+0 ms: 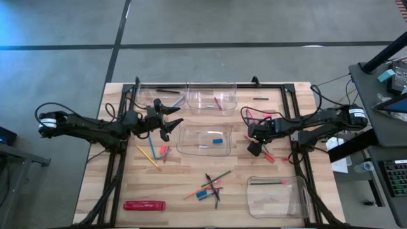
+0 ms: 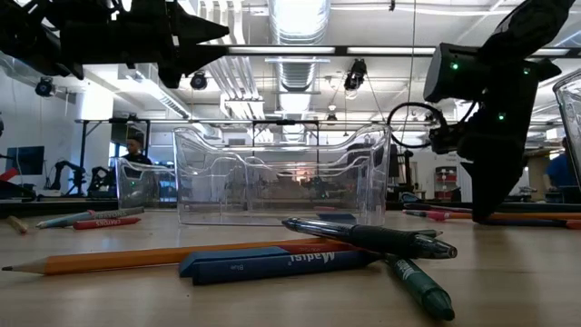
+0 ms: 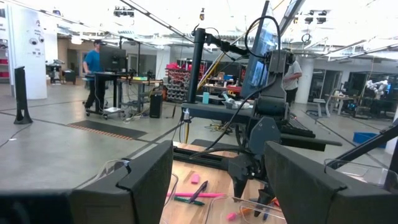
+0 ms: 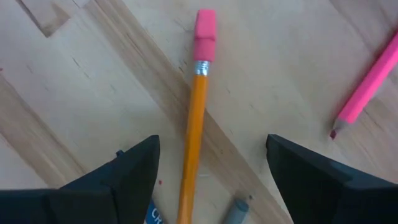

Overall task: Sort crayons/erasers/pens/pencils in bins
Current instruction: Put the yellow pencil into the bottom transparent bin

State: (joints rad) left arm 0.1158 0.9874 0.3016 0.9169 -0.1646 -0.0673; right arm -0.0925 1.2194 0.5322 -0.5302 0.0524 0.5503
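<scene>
Wooden table (image 1: 133,187): carries four clear bins and scattered sticks.
Far bin (image 1: 212,97): far centre; a reddish stick lies inside.
Middle bin (image 1: 203,140): centre; a blue eraser (image 1: 217,140) inside.
Near-right bin (image 1: 278,195): holds one dark stick with a red end.
Far-left bin (image 1: 154,97): partly under the left arm; contents not clear.
Left gripper (image 1: 170,121): raised, at the left edge of the middle bin; jaws released, nothing between them.
Right gripper (image 1: 255,147): low over the table, right of the middle bin, pointing down.
Right jaws: spread, one finger each side of an orange pencil (image 4: 193,143); not pressed on it in the right wrist view.
Orange pencil: flat on the wood, pink eraser tip at its end, between the right fingers.
Pink pencil (image 4: 367,87): on the wood, just beside the orange one, apart from it.
Near-centre pile (image 1: 210,186): crossed pens, pencils and a blue crayon, loose on the table.
Left group (image 1: 152,152): yellow, blue and red sticks near the left gripper, on the table.
Red pack (image 1: 144,205): near-left edge.
</scene>
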